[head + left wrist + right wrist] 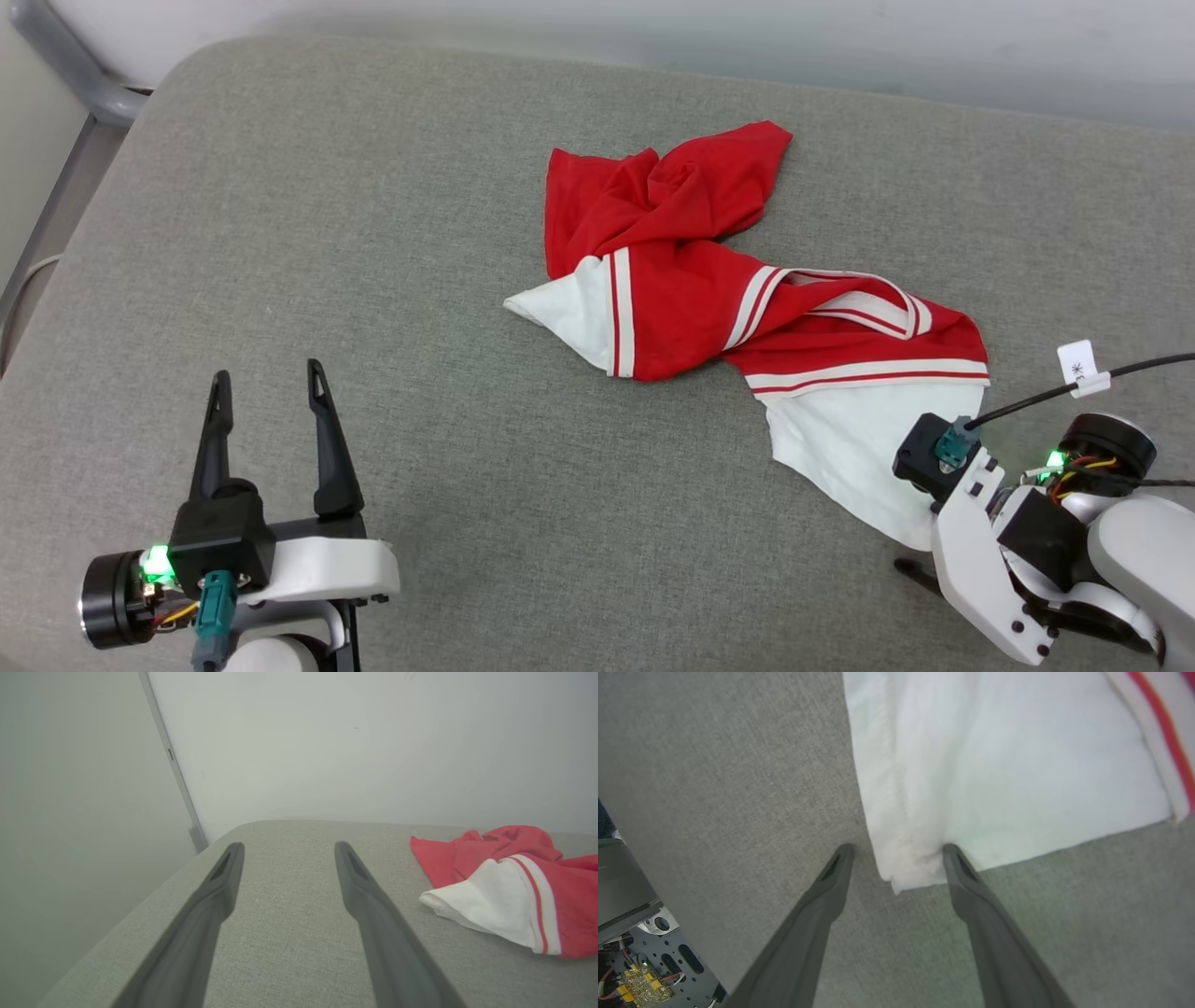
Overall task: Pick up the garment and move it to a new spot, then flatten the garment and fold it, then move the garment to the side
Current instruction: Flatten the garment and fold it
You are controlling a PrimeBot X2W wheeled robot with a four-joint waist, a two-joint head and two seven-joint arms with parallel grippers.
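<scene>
While the shirt [691, 308] is lying crumpled on the cushion [373, 233], the right claw [897, 858] is holding its fingers apart around a sleeve corner [906, 877]. It should be reaching deeper before pinching. The left claw [268, 373] is hovering, fingers apart, far off.

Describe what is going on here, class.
A two-armed robot is dealing with a crumpled red-and-white garment lying on a grey padded surface. Its right gripper is open, with the corner of a white sleeve between its fingers, nothing gripped yet. Its left gripper, also open, sits apart from the garment.
</scene>
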